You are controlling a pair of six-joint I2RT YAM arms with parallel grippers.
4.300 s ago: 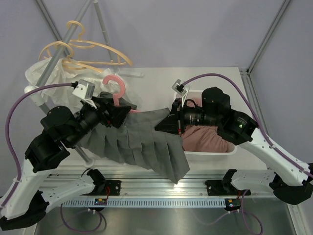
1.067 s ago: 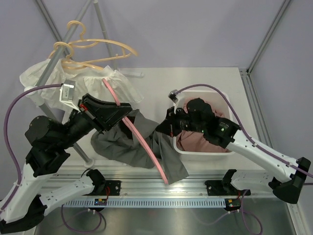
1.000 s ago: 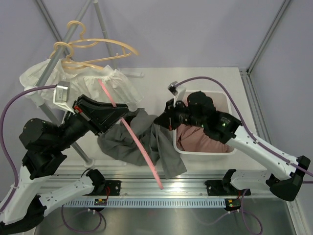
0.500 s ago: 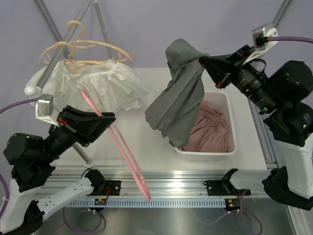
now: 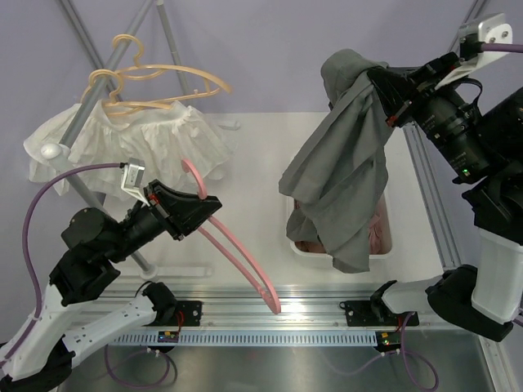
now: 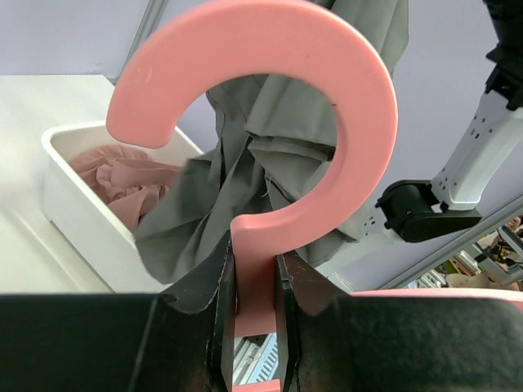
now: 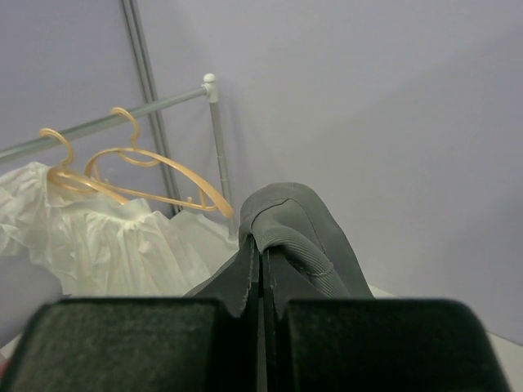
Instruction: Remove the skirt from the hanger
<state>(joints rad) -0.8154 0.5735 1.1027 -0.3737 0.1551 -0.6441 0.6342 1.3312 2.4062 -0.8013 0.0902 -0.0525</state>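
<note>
Right jaws on skirt [image 5: 343,163], bin [image 5: 301,250] beneath

No text, label, brand, number or sign can be read in any of the three views. The pink hanger [image 6: 359,122], seen close in the left wrist view, has a plain surface. The grey skirt [image 5: 347,155] is plain cloth. Small coloured marks [image 5: 169,334] sit on the front rail [image 5: 270,336] (too small to make out as letters or figures).
</note>
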